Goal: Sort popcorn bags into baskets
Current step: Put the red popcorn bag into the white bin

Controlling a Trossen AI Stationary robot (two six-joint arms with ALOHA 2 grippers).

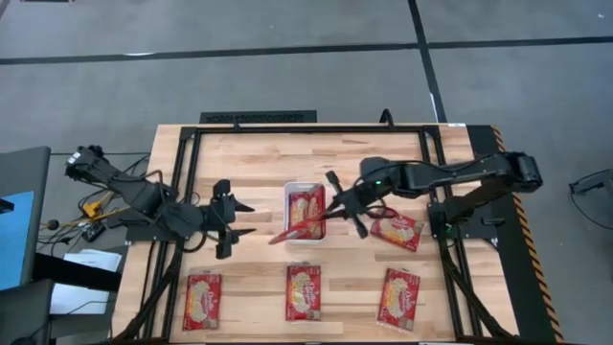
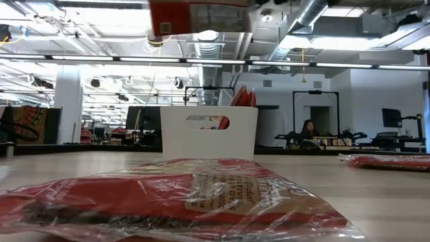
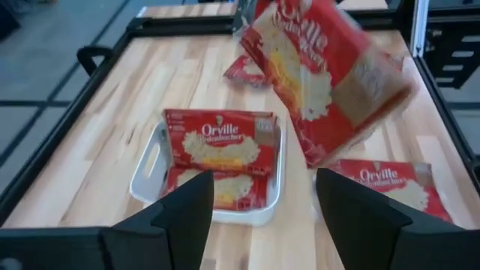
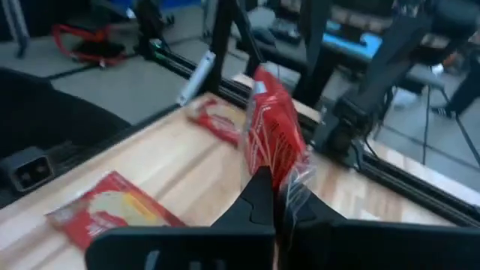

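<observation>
**Packet pinched over the basket**

The right gripper (image 1: pixel 337 203) is pressed together on one edge of a popcorn bag (image 1: pixel 299 228), which hangs tilted from it over the white basket (image 1: pixel 306 238) just below. I'd level the bag over the packets already inside before letting go. It's crinkly, glossy, flat plastic; the basket is smooth and round-cornered. The left gripper (image 1: pixel 233 219), spread and empty, moves beside it above the wooden surface (image 1: pixel 249 163).

Open-plan robotics lab: exposed ceiling ducts (image 2: pixel 302 17), strip lights (image 2: pixel 201 62), person (image 2: pixel 308 129) at distant workstation.
</observation>
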